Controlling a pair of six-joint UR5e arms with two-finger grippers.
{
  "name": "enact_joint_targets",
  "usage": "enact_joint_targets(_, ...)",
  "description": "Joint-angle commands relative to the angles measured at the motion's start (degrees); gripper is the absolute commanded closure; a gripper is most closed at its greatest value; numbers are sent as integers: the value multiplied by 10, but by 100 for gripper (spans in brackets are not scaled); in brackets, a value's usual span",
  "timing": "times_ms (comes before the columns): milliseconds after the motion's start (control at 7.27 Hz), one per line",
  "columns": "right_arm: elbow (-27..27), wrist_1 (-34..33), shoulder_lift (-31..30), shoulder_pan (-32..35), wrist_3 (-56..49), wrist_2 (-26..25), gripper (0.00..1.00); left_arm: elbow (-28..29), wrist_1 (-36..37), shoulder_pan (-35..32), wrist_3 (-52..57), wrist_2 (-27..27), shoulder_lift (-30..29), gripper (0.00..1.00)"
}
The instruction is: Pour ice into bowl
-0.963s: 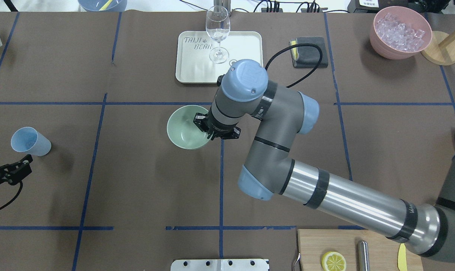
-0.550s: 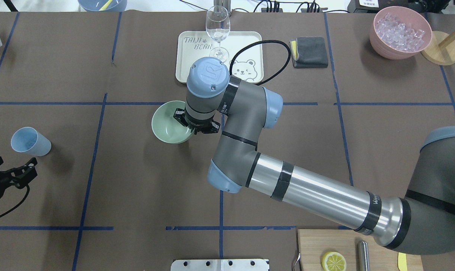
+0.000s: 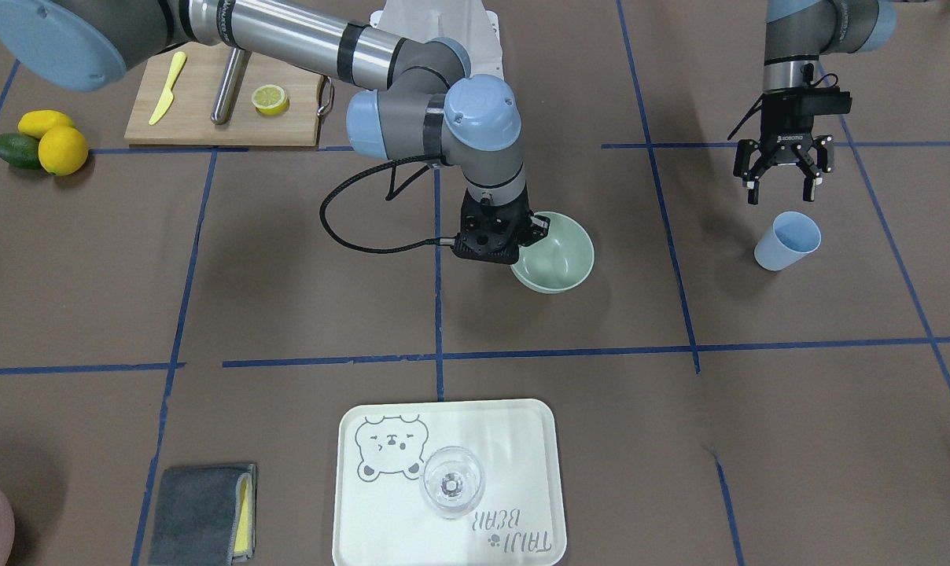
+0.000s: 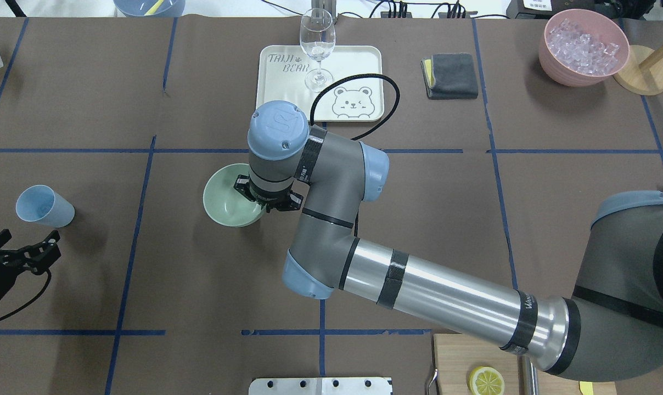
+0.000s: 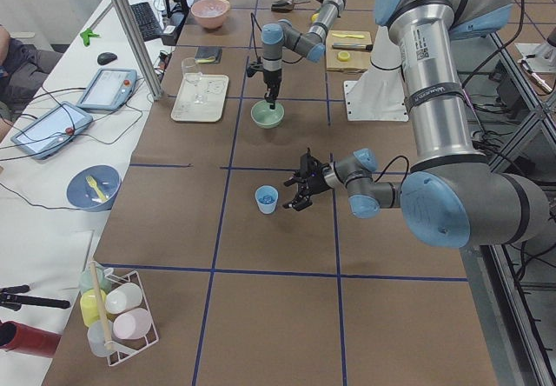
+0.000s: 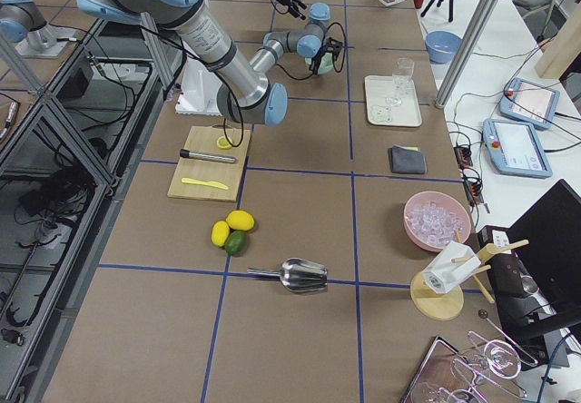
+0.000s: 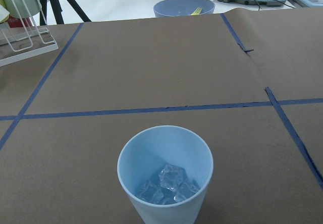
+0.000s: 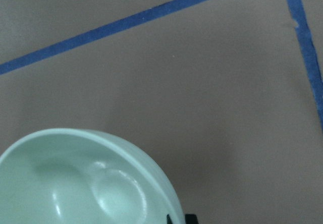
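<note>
The pale sage-green bowl [image 4: 224,200] is held at its rim by my right gripper [image 4: 261,198], which is shut on it near the table's middle. The bowl also shows in the front view [image 3: 557,255] and in the right wrist view [image 8: 75,183], and it is empty. The ice [image 7: 169,183] is a few clear cubes inside the light blue cup [image 7: 165,178]. The cup [image 4: 43,206] stands at the table's left side. My left gripper [image 4: 28,242] is open and empty, just short of the cup; it also shows in the front view [image 3: 782,189].
A white tray [image 4: 359,60] with a wine glass [image 4: 316,46] is at the back centre. A grey cloth [image 4: 450,75] and a pink bowl of ice [image 4: 583,48] are at the back right. A cutting board with a lemon slice [image 4: 485,380] is at the front right.
My right arm has carried the bowl to the left. My left gripper has shifted slightly beside the cup and stays open.
</note>
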Motion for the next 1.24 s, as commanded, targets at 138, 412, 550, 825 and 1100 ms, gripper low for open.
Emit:
enact_joint_targets(138, 2, 0, -3, -13, 1, 0, 30, 29, 0, 0, 0, 4, -27, 1)
enact_joint_targets(412, 7, 1, -1, -13, 17, -2, 0, 42, -1, -1, 0, 12, -39, 1)
enact_joint_targets(550, 13, 1, -1, -13, 18, -2, 0, 49, -4, -1, 1, 12, -40, 1)
enact_joint_targets(825, 27, -4, -4, -10, 16, 0, 0, 73, -30, -2, 5, 12, -42, 1)
enact_joint_targets(1100, 52, -31, -10, 10, 14, 0, 0, 75, -43, -21, 8, 12, -43, 2)
